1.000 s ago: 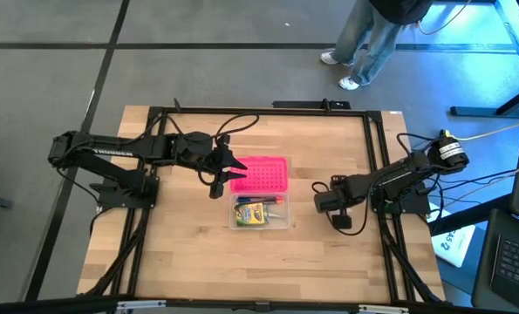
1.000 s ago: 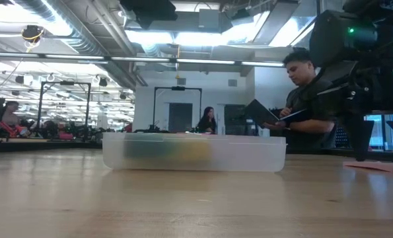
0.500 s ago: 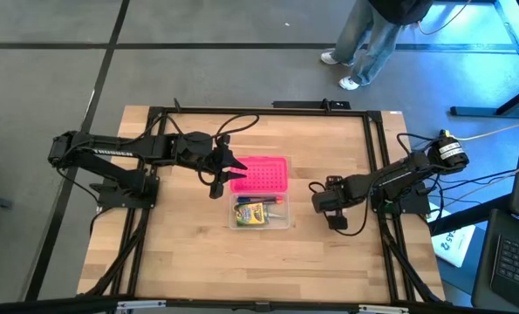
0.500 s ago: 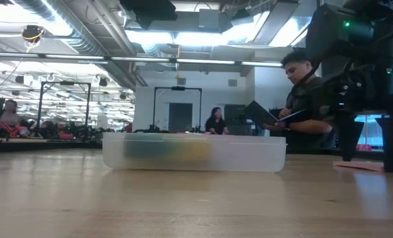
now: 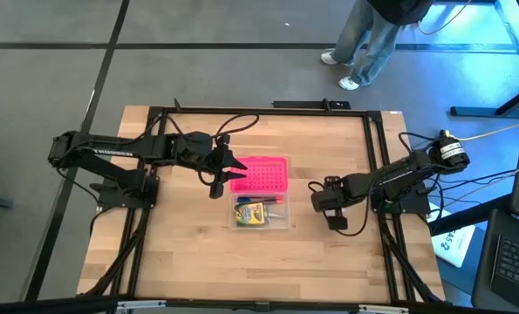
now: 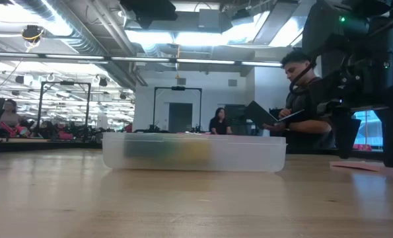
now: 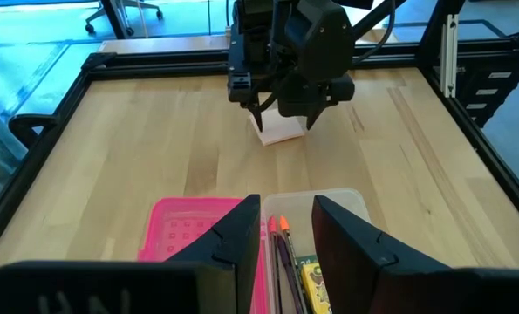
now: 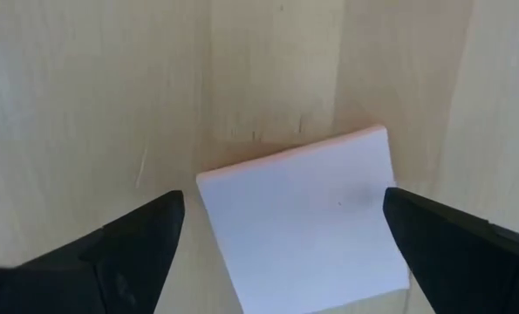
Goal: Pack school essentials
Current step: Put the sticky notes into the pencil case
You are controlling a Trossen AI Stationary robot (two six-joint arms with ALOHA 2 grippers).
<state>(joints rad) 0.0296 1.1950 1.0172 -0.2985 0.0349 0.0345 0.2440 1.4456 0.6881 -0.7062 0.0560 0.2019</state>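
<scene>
**Right hand spread over pad, left hand nearly closed, empty**

- Pad [image 8: 304, 218]: one, pale square, flat on the counter [image 5: 189, 253] right of the box [image 5: 260, 214], well apart from it. Edges skewed to the wood grain.
- Right hand [image 5: 337, 215]: directly above the pad, fingers [image 8: 128, 240] spread wide on either side, not touching it.
- Box: one, clear, long axis left-right, near counter centre. Inside: one crayon box [image 5: 252, 214], pens [image 7: 283, 253] lying along the box's length; pen count unclear.
- Lid [image 5: 260, 174]: one, pink, dotted, flat, touching the box's far side, same long axis.
- Left hand [image 5: 221, 179]: at the lid's left end, narrow gap, holding nothing.
- Room: open workshop, grey floor; one person standing beyond the counter, others farther back.
</scene>
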